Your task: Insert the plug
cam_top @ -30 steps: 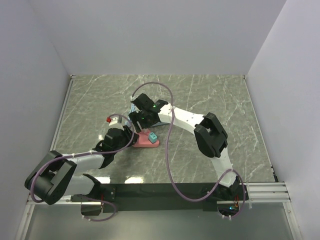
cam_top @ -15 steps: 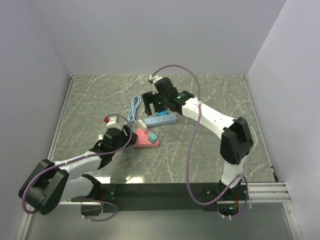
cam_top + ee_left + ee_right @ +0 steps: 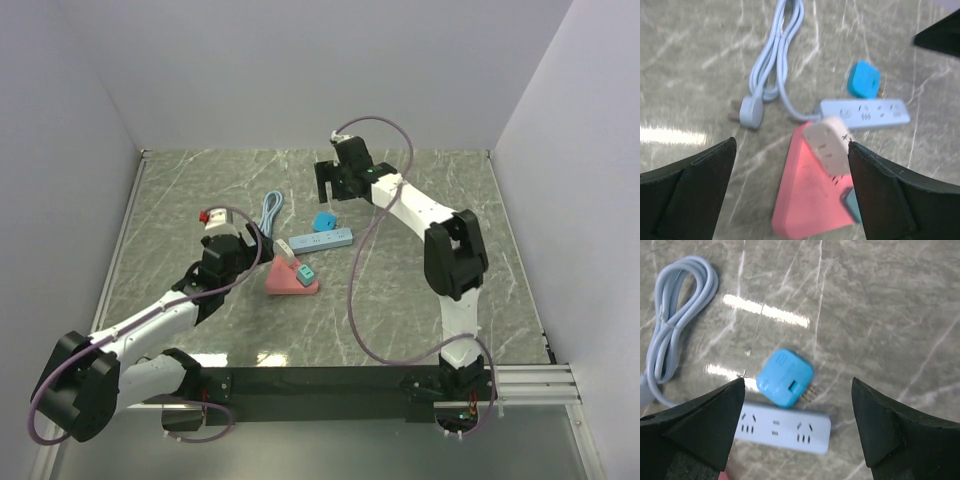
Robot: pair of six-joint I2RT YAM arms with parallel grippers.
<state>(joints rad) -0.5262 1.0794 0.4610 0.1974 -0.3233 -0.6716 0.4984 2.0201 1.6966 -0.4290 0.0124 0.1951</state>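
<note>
A blue plug (image 3: 785,379) with two metal prongs lies loose on the marble table (image 3: 420,300), just beyond a pale blue power strip (image 3: 785,432). In the top view the plug (image 3: 323,221) sits beside the strip (image 3: 322,240). My right gripper (image 3: 798,385) hangs open above the plug, holding nothing; from above it (image 3: 333,190) is at the back of the table. My left gripper (image 3: 791,150) is open too, over a pink wedge-shaped block (image 3: 812,195) carrying a white adapter (image 3: 827,145) and a teal piece (image 3: 852,202).
The strip's coiled pale blue cable (image 3: 268,212) lies to the left of the strip, and its grey plug (image 3: 748,111) rests on the table. White walls close in the back and both sides. Purple cables loop off both arms.
Both grippers have opened. The right arm has drawn away toward the back, leaving the blue plug beside the strip. The left arm has risen above the pink block.
</note>
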